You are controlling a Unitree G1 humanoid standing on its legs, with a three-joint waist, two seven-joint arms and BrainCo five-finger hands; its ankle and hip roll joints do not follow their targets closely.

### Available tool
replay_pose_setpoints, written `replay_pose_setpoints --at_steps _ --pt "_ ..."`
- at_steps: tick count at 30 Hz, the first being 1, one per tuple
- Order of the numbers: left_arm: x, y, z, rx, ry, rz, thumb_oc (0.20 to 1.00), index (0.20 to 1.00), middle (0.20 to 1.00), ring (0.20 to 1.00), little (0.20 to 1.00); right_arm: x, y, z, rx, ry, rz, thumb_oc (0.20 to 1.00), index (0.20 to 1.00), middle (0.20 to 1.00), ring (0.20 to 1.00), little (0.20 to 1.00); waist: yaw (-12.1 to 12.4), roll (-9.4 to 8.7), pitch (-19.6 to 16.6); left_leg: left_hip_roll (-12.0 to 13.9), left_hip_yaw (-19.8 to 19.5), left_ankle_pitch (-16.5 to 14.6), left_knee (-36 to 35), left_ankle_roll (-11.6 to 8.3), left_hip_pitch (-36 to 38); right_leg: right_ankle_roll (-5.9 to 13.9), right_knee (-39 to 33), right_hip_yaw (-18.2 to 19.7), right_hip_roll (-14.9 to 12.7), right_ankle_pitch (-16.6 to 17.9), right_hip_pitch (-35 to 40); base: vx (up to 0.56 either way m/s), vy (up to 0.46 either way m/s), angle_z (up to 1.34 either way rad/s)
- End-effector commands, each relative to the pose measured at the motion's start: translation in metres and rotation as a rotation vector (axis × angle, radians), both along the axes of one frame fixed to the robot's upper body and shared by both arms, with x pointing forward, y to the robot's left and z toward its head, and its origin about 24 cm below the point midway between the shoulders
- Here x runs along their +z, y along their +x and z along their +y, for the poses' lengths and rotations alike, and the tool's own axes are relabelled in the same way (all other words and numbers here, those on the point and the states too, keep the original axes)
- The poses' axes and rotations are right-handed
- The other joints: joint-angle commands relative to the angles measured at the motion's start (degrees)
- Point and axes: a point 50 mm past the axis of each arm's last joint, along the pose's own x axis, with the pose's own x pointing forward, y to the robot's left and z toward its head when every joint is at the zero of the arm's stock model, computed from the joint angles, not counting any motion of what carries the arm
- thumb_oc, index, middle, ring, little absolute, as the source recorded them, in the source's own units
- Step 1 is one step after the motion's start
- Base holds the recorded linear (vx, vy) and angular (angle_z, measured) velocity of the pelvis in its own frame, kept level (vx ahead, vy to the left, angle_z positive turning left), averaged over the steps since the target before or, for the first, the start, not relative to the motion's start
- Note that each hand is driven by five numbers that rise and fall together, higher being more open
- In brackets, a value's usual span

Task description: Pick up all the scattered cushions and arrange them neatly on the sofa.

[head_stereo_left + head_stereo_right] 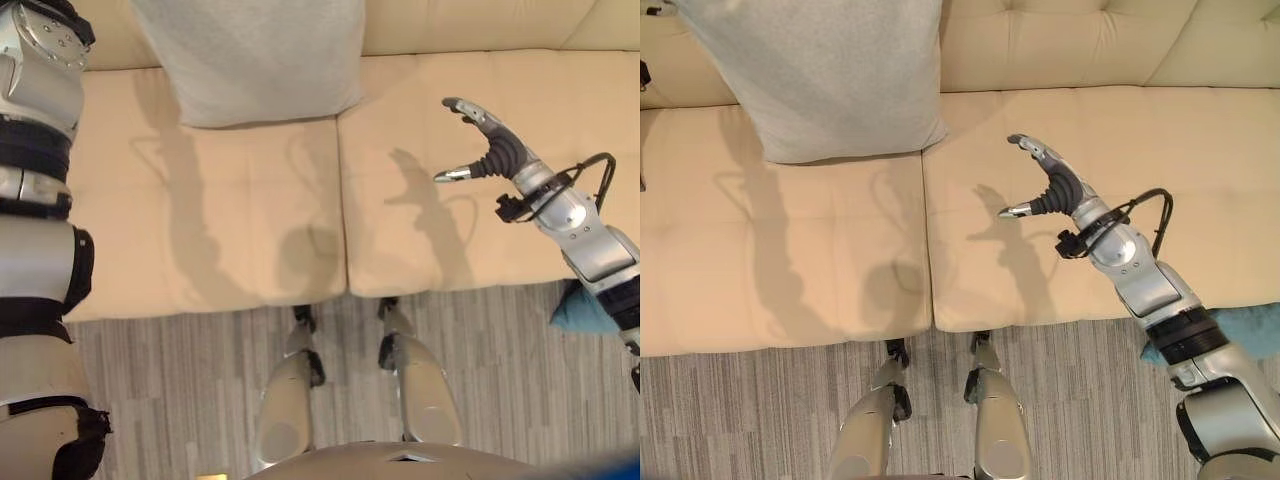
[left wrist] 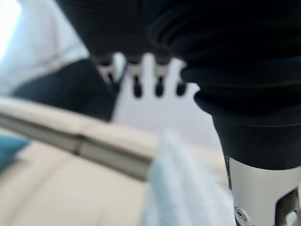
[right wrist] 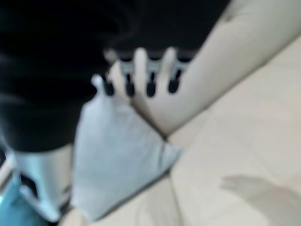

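A light grey cushion [image 1: 255, 60] leans upright against the backrest over the left seat of the cream sofa [image 1: 200, 230]. My right hand [image 1: 1060, 185] hovers open above the right seat, fingers straight and thumb spread, holding nothing. In its wrist view the same grey cushion [image 3: 117, 155] lies past the fingers [image 3: 150, 75]. A teal cushion [image 1: 1255, 330] lies on the floor at the right, partly hidden under my right forearm. My left hand [image 2: 136, 77] is raised with straight fingers and holds nothing; the grey cushion [image 2: 183, 188] shows below it.
Grey plank floor [image 1: 740, 410] runs along the sofa's front edge. The sofa's tufted backrest [image 1: 1070, 40] rises behind the seats. The right seat [image 1: 1200, 150] is bare.
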Motion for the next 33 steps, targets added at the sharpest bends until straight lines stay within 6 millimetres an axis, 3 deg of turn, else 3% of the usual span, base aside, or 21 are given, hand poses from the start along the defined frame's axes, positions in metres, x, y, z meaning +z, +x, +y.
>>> replay_pose_setpoints --at_steps 1,2,5,6,9,13,15,16,19,21,23,26,29,30,33 --pt "-0.024 -0.013 -0.001 -0.158 -0.107 -0.061 1.000 1.000 1.000 1.000 1.000 -0.004 -0.003 -0.016 -0.060 0.091 -0.010 1.000 1.000 1.000 1.000 1.000 2.4 -0.43 -2.5 -0.9 -1.6 -3.5 2.1 -2.59 2.8 6.92 2.6 1.3 -2.7 -0.4 2.0 0.01 -0.022 -0.07" --pt "-0.053 -0.015 -0.004 -0.251 -0.210 -0.053 1.000 1.000 1.000 1.000 1.000 -0.011 -0.004 -0.021 -0.084 0.108 0.019 1.000 1.000 1.000 1.000 1.000 2.9 -0.28 -2.8 -1.0 -1.8 -3.7 2.0 -2.59 3.3 6.69 2.6 1.2 -2.7 -0.7 2.6 0.00 -0.019 -0.06" --pt "-0.083 -0.017 -0.016 -0.425 -0.328 -0.037 1.000 1.000 1.000 1.000 1.000 -0.026 -0.004 -0.022 -0.092 0.131 0.076 1.000 1.000 1.000 1.000 1.000 3.4 -0.05 -3.1 -1.0 -1.7 -3.7 1.9 -2.72 4.3 6.47 2.6 0.8 -2.8 -0.9 3.7 0.00 -0.004 0.04" --pt "-0.085 -0.017 -0.016 -0.424 -0.331 -0.036 1.000 1.000 1.000 1.000 1.000 -0.026 -0.004 -0.021 -0.090 0.128 0.079 1.000 1.000 1.000 1.000 1.000 3.3 0.06 -3.2 -1.0 -1.7 -3.7 1.9 -2.73 4.4 6.47 2.6 0.8 -2.7 -0.9 3.8 0.00 -0.008 0.10" --pt "-0.122 -0.025 -0.025 -0.579 -0.407 0.064 1.000 1.000 1.000 1.000 1.000 -0.040 -0.007 -0.021 -0.087 0.122 0.127 1.000 1.000 1.000 1.000 1.000 4.1 0.24 -3.2 -1.0 -1.9 -3.7 1.7 -2.77 6.0 6.27 2.6 0.5 -2.5 -1.2 5.5 0.00 -0.007 0.04" --pt "-0.193 -0.040 -0.030 -0.603 -0.531 0.222 1.000 1.000 1.000 1.000 1.000 -0.065 -0.014 -0.020 -0.081 0.101 0.199 1.000 1.000 1.000 1.000 1.000 4.6 0.19 -3.2 -1.1 -2.0 -4.3 2.3 -2.62 8.0 5.93 2.7 0.3 -2.5 -1.8 7.7 0.00 -0.015 -0.02" --pt "-0.239 -0.048 -0.034 -0.620 -0.671 0.336 1.000 1.000 1.000 1.000 1.000 -0.079 -0.016 -0.014 -0.063 0.089 0.241 1.000 1.000 1.000 1.000 1.000 4.7 0.18 -3.4 -1.0 -1.9 -4.6 2.7 -2.52 9.1 5.85 2.7 0.4 -2.3 -2.0 9.1 0.00 0.000 0.00" --pt "-0.240 -0.048 -0.034 -0.619 -0.671 0.337 1.000 1.000 1.000 1.000 1.000 -0.079 -0.016 -0.014 -0.063 0.089 0.242 1.000 1.000 1.000 1.000 1.000 4.7 0.18 -3.3 -1.0 -1.9 -4.6 2.7 -2.53 9.2 5.85 2.6 0.4 -2.2 -2.0 9.3 0.01 -0.013 -0.09" --pt "-0.308 -0.064 -0.050 -0.695 -0.978 0.463 1.000 1.000 1.000 1.000 1.000 -0.111 -0.024 -0.008 -0.043 0.101 0.345 1.000 1.000 1.000 1.000 1.000 4.6 0.24 -4.0 -1.0 -1.8 -4.2 2.5 -2.57 10.9 5.88 2.2 0.2 -2.1 -2.1 11.3 0.01 -0.033 -0.06" --pt "-0.339 -0.079 -0.058 -0.746 -1.128 0.526 1.000 1.000 1.000 1.000 1.000 -0.131 -0.031 -0.006 -0.042 0.131 0.408 1.000 1.000 1.000 1.000 1.000 4.5 0.40 -4.7 -0.9 -1.8 -3.9 2.0 -2.71 12.4 5.89 2.1 0.1 -1.8 -2.5 12.7 0.01 -0.043 0.02" --pt "-0.358 -0.096 -0.059 -0.734 -1.083 0.629 1.000 1.000 1.000 1.000 1.000 -0.152 -0.041 -0.011 -0.072 0.147 0.468 1.000 1.000 1.000 1.000 1.000 4.5 0.53 -5.6 -0.8 -1.9 -3.6 1.5 -2.96 13.7 5.88 2.0 -0.1 -1.5 -3.0 14.1 0.01 -0.048 -0.01" --pt "-0.398 -0.124 -0.064 -0.677 -1.210 0.733 1.000 1.000 1.000 1.000 1.000 -0.185 -0.057 -0.019 -0.140 0.171 0.572 1.000 1.000 1.000 1.000 1.000 4.4 0.87 -7.0 -0.5 -2.0 -3.4 1.0 -3.28 15.9 5.81 2.0 -0.6 -1.0 -3.9 16.4 0.01 -0.052 0.05" --pt "-0.434 -0.152 -0.066 -0.544 -1.299 0.812 1.000 1.000 1.000 1.000 1.000 -0.217 -0.074 -0.023 -0.210 0.216 0.683 1.000 1.000 1.000 1.000 1.000 4.3 1.03 -8.2 -0.1 -2.1 -3.3 0.7 -3.64 17.8 5.65 1.6 -1.1 -0.5 -4.7 18.8 0.00 -0.077 -0.01" --pt "-0.454 -0.168 -0.068 -0.436 -1.349 0.853 1.000 1.000 1.000 1.000 1.000 -0.237 -0.087 -0.027 -0.255 0.228 0.754 1.000 1.000 1.000 1.000 1.000 4.3 1.09 -9.1 0.1 -2.2 -3.3 0.6 -3.88 19.0 5.54 1.4 -1.2 0.0 -5.2 20.2 0.01 -0.103 0.00" --pt "-0.475 -0.188 -0.068 -0.331 -1.319 0.978 1.000 1.000 1.000 1.000 1.000 -0.252 -0.100 -0.030 -0.292 0.227 0.818 1.000 1.000 1.000 1.000 1.000 4.1 1.23 -10.1 0.5 -2.1 -3.4 0.7 -4.11 20.7 5.33 1.4 -1.2 0.5 -6.1 22.0 0.00 -0.077 0.02"
